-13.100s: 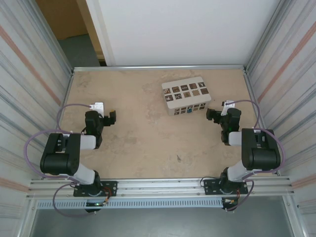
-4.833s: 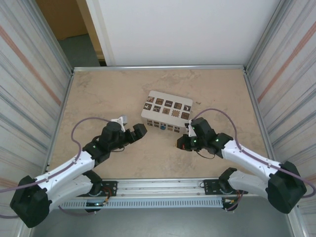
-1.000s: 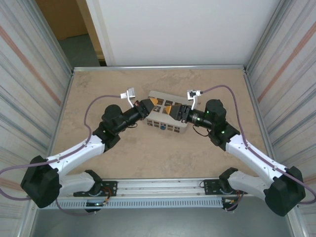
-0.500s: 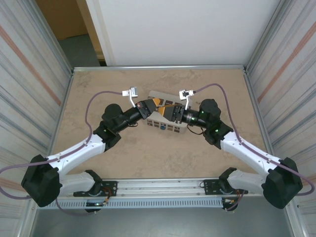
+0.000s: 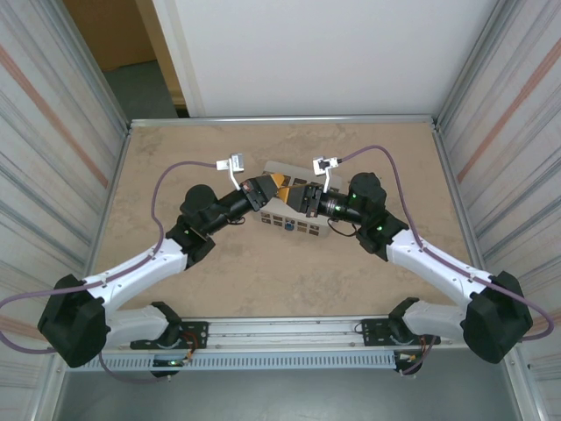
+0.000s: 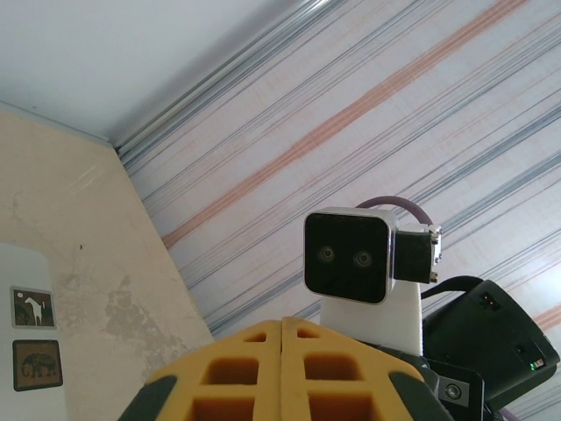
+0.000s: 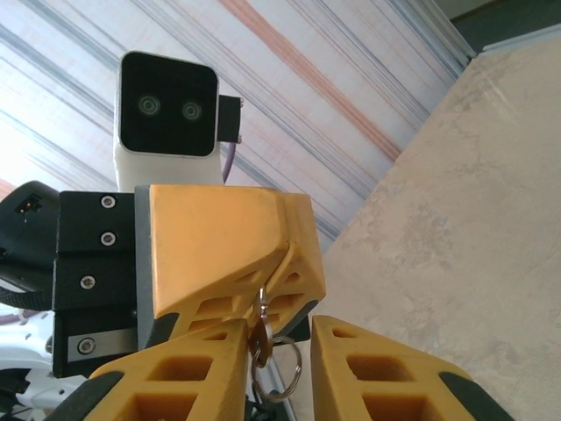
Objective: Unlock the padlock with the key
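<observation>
My left gripper hangs over the white patterned box and is shut on the key. In the right wrist view its yellow fingers pinch the thin silver blade, while the key's head and ring dangle below. My right gripper faces it tip to tip, jaws apart around the key's head and ring; the head rests against one finger. In the left wrist view my left gripper is pressed shut, key hidden. The tiny teal padlock sits on the box's near side.
The box lies mid-table on the beige tabletop. Striped metal walls stand to the left and right, with a white panel at the back. The right wrist's camera sits close in front of the left gripper.
My right gripper has slid left toward the left gripper, and its jaws have narrowed around the hanging key. The left gripper has risen, moved right over the box and shut.
</observation>
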